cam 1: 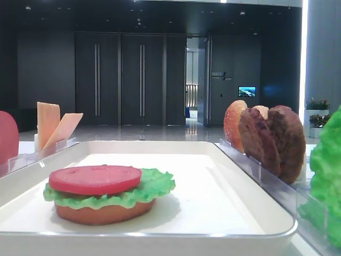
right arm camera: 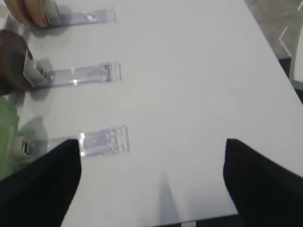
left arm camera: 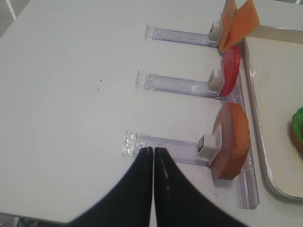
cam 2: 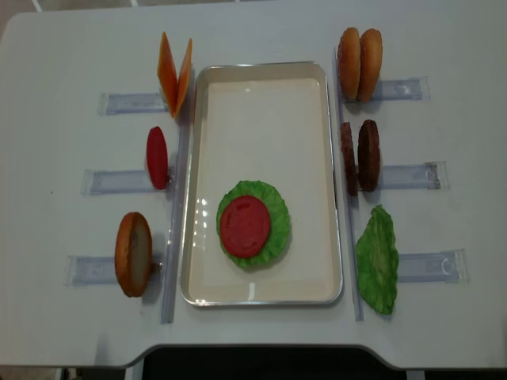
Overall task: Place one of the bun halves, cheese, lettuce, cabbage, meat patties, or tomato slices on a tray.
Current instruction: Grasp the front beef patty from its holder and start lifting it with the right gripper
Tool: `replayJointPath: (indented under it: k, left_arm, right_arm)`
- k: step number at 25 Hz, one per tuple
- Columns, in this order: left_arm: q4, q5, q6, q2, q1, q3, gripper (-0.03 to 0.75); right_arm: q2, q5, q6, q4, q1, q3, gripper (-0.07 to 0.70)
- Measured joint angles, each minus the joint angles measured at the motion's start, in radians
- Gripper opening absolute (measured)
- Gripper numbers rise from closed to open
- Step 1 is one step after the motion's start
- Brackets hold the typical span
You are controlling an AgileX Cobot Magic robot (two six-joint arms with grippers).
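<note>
Currently the right gripper (right arm camera: pixel 151 182) hovers, jaws apart and empty; the left gripper (left arm camera: pixel 154 156) has jaws together. Right of the large white shallow tray (cam 2: pixel 261 294), two dark reddish-brown grainy meat patties (cam 2: pixel 360 156) stand upright; a misaligned approach could topple them.

The tray (cam 2: pixel 261 182) showed creamy white with a bright silvery rim. On it, a smooth pinkish-red tomato slice (cam 2: pixel 245 226) capped a bright green ruffled lettuce leaf (cam 2: pixel 273 207), and a golden-orange bun half (cam 1: pixel 104 212) peeked out below. Beside the tray stood pale-orange cheese slices (cam 2: pixel 174 73), another red tomato slice (cam 2: pixel 157 157), and an orange bun half (cam 2: pixel 133 253) with a paler, tan cut face. Across the way were two golden-orange buns (cam 2: pixel 359 63), two dark reddish-brown, grainy meat patties (cam 2: pixel 360 156), and more green lettuce (cam 2: pixel 377 260). The clear holder racks (cam 2: pixel 412 176) glinted faintly lilac against the plain white table (cam 2: pixel 71 47). Both grippers' fingers (right arm camera: pixel 38 189) looked matte black.
</note>
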State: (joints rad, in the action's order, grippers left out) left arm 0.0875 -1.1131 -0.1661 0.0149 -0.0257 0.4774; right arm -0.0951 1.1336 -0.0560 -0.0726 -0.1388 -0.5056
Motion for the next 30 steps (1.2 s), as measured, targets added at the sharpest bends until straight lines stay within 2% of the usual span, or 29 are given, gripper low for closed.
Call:
replayJointPath:
  k: [12,22,30]
  left_arm:
    - [0.0,0.0,0.0,0.0,0.0,0.0,0.0]
    - [0.0,0.0,0.0,0.0,0.0,0.0,0.0]
    - [0.0,0.0,0.0,0.0,0.0,0.0,0.0]
  right_arm:
    - [-0.435,-0.002,-0.019,-0.002,0.0,-0.011,0.581]
    - [-0.738,-0.001,-0.08,-0.054,0.0,-0.166,0.581]
    - [-0.859,0.002,-0.083,-0.08,0.0,-0.277,0.581]
